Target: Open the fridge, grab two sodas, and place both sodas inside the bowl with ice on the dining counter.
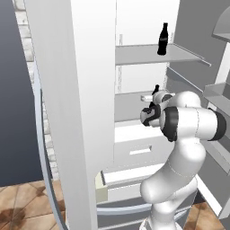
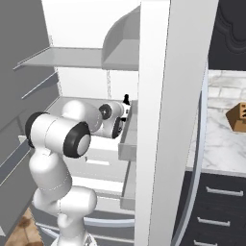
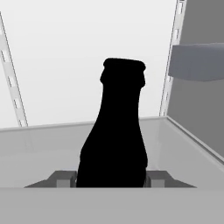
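Fridge (image 1: 134,27) shelves hold 2 sodas (image 1: 163,39), 1 clamped by claw (image 3: 112,178).

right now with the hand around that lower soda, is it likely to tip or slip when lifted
The soda looks rigid, so it probably won't deform. Its fingers sit low on the wide body, well below the narrow neck, so the tall bottle may lean if jerked. The dark surface looks smooth and curved, so it could slip; a slow lift clear of the shelf seems safest.

We record two small near-black, matt bottles (image 3: 113,131) with smooth narrow necks, one on a smooth grey shelf (image 1: 143,54). The tall fridge (image 1: 85,90) looks like smooth white plastic inside. The floor (image 1: 22,202) is glossy reddish-brown tile.
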Tool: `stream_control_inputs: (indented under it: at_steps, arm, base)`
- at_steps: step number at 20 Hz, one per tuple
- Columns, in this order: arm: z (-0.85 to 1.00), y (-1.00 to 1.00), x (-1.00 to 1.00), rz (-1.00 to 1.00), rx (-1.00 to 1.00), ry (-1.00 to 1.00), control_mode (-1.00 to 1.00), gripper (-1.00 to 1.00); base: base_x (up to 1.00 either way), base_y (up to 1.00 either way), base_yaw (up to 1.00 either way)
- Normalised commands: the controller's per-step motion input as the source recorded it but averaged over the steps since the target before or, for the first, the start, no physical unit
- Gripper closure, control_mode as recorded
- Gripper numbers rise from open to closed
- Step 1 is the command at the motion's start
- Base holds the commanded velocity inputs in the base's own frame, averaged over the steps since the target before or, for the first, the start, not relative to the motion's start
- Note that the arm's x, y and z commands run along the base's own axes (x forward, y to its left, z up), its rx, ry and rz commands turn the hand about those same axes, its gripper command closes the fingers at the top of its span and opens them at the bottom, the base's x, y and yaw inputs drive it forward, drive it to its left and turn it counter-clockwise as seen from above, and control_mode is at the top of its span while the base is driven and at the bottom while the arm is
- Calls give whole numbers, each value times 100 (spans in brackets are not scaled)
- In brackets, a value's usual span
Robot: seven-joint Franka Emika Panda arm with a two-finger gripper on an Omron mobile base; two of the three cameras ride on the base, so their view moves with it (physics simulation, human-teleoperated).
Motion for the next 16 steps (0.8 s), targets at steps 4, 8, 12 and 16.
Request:
stream_control_inputs:
  at_steps: [4,8,12,16]
  arm:
    - [-9,0,0,0,0,0,-100,100]
    - [0,0,-18,0,0,-3,-100,100]
    - [0,0,-23,1,0,-4,-100,100]
    - [0,-2,-35,0,0,-1,-100,100]
  base:
    - [0,0,0]
    - [0,0,0]
    - [0,0,0]
    - [0,0,0]
